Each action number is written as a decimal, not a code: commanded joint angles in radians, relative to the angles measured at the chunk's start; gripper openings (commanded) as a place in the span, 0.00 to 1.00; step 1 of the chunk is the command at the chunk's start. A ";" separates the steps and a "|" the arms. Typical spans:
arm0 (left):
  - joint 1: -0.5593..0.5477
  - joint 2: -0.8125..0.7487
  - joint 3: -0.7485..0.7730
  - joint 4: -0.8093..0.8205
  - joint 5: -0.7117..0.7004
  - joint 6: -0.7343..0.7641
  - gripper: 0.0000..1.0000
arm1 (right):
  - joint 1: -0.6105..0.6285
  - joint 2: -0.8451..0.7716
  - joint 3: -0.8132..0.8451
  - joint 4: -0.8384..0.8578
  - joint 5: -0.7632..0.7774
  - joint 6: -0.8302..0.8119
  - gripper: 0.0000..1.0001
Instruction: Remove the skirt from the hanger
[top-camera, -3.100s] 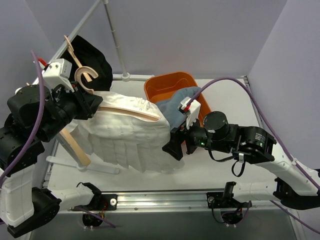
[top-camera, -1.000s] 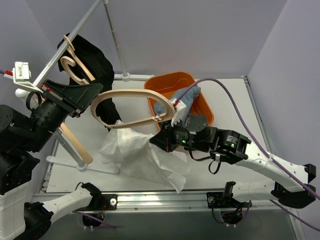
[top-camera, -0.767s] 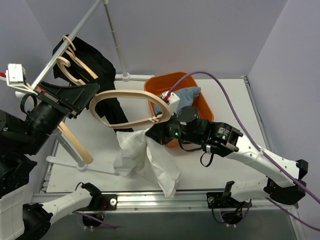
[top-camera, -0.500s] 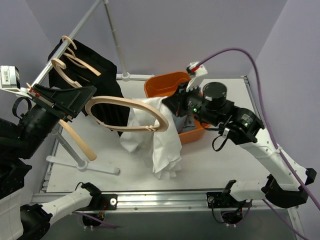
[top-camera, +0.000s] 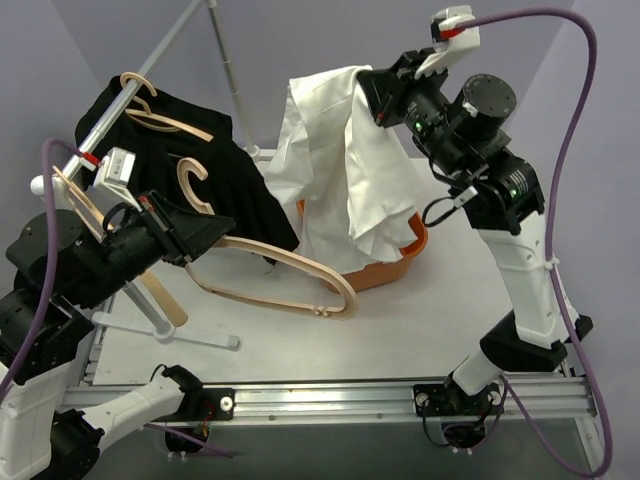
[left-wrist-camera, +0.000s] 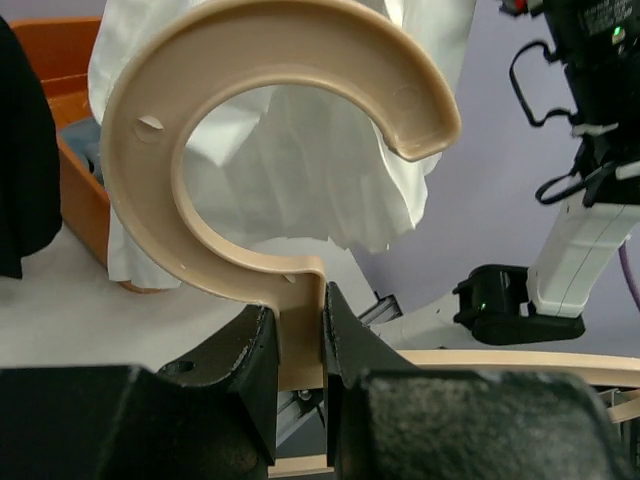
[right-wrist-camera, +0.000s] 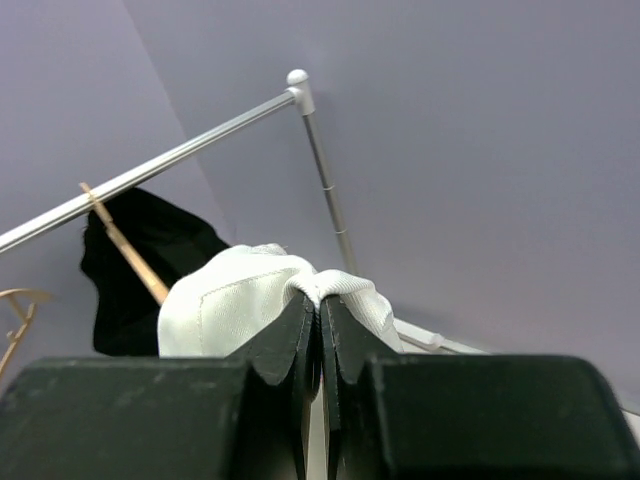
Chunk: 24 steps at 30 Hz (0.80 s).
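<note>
Top external: skirt (top-camera: 345, 170) hangs clear of the hanger (top-camera: 285, 258), bunched high over the orange bin (top-camera: 395, 270) and pinched in the right gripper (top-camera: 375, 95). Hanger is bare, held low by the left gripper (top-camera: 205, 232).

Left wrist: left gripper (left-wrist-camera: 298, 320) jaws narrow, clamped on the stem of the hanger (left-wrist-camera: 140, 160). Skirt (left-wrist-camera: 300, 180) is behind, apart from it.

Right wrist: right gripper (right-wrist-camera: 320, 320) closed on a fold of skirt (right-wrist-camera: 230, 310).

Judgement: removal looks done. Left to do: drop the skirt, park the hanger.

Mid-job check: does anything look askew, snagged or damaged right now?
Nothing stands out. The pleated white skirt hangs bunched from the shut right gripper over the orange plastic tub, off the beige plastic hanger, which the left gripper grips by its hook neck.
</note>
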<state>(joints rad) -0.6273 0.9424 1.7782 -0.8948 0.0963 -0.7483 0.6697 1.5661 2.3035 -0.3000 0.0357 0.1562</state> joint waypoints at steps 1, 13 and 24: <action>0.003 -0.008 -0.011 -0.056 0.039 0.084 0.02 | -0.053 0.054 0.073 0.137 -0.016 -0.047 0.00; 0.003 -0.043 -0.112 -0.072 0.088 0.179 0.02 | -0.211 0.077 -0.079 0.231 -0.105 -0.018 0.00; 0.003 -0.085 -0.158 -0.069 0.075 0.179 0.02 | -0.208 0.035 -0.667 0.288 -0.152 0.123 0.00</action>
<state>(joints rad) -0.6273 0.8597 1.6238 -0.9939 0.1654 -0.5877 0.4580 1.6203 1.7584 -0.0937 -0.0929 0.1989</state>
